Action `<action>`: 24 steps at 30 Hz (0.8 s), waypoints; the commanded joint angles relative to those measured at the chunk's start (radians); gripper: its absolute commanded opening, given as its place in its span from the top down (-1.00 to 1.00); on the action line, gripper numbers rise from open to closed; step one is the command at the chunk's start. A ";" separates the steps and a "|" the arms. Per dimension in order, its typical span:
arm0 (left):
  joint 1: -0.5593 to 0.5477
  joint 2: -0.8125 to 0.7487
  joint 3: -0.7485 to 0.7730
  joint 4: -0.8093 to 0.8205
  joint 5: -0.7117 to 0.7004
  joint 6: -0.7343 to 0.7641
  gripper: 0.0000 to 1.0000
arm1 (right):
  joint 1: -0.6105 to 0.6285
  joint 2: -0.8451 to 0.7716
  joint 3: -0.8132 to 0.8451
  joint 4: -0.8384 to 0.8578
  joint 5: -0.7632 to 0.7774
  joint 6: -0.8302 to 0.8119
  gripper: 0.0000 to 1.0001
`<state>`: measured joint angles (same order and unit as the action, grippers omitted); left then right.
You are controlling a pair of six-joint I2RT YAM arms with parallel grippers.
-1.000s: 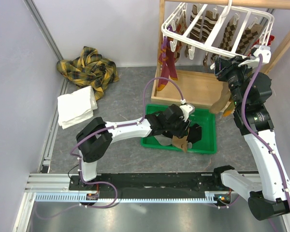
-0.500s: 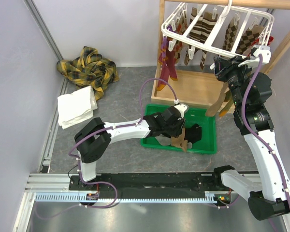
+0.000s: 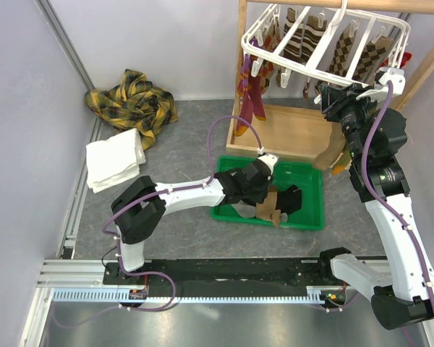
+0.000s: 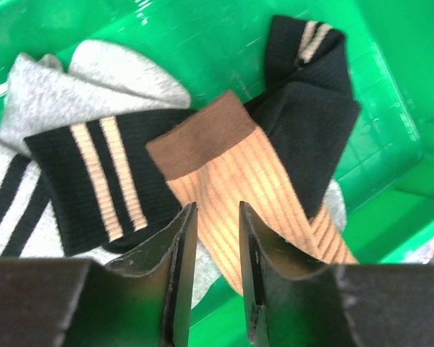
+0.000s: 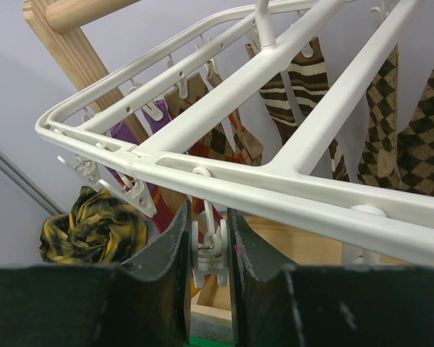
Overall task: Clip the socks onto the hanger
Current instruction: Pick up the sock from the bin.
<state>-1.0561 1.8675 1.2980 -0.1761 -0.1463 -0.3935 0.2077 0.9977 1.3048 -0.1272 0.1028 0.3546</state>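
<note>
The white hanger (image 3: pixel 325 43) hangs at the back right with several socks clipped on; it also fills the right wrist view (image 5: pixel 275 166). My right gripper (image 3: pixel 334 97) (image 5: pixel 206 217) is shut on a white dangling clip (image 5: pixel 208 249) under the hanger's front bar. An olive and orange sock (image 3: pixel 331 153) dangles just below that gripper. My left gripper (image 3: pixel 264 189) (image 4: pixel 215 217) is narrowly open and empty, just above an orange ribbed sock with a brown cuff (image 4: pixel 239 181). Beside it lie a black sock with orange stripes (image 4: pixel 94 181), a black sock (image 4: pixel 311 108) and grey socks (image 4: pixel 94 87), all in the green bin (image 3: pixel 311 210).
A wooden frame (image 3: pixel 289 130) carries the hanger; its base board lies behind the bin. A yellow plaid cloth (image 3: pixel 134 101) and a folded white towel (image 3: pixel 116 163) lie at the back left. Walls close in on both sides.
My left gripper has shifted a little left and back inside the bin. The olive and orange sock under the right gripper swung left and back again. The right gripper has held its place.
</note>
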 commanded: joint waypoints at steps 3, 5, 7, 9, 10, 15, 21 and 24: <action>-0.001 0.071 0.089 -0.026 -0.044 -0.031 0.26 | 0.015 -0.007 0.002 -0.051 -0.048 0.011 1.00; -0.001 0.091 0.110 -0.026 -0.039 -0.027 0.26 | 0.013 -0.005 0.002 -0.054 -0.049 0.011 1.00; 0.001 0.117 0.122 -0.025 -0.019 -0.022 0.26 | 0.013 -0.005 0.001 -0.051 -0.049 0.012 1.00; 0.001 0.133 0.138 -0.025 -0.010 -0.024 0.25 | 0.015 -0.002 0.002 -0.052 -0.051 0.012 1.00; 0.001 0.151 0.142 -0.026 -0.009 -0.024 0.25 | 0.015 -0.002 0.001 -0.052 -0.052 0.014 1.00; 0.001 0.180 0.159 -0.037 -0.016 -0.028 0.36 | 0.015 -0.001 0.001 -0.052 -0.052 0.014 1.00; 0.001 0.148 0.147 -0.045 -0.024 -0.013 0.94 | 0.015 0.004 -0.002 -0.051 -0.054 0.015 1.00; 0.001 0.092 0.132 -0.043 -0.041 0.005 0.97 | 0.016 0.004 -0.001 -0.054 -0.054 0.014 1.00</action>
<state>-1.0557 2.0392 1.4147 -0.2161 -0.1566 -0.3996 0.2077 1.0096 1.3048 -0.1265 0.1013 0.3573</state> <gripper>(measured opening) 0.028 0.264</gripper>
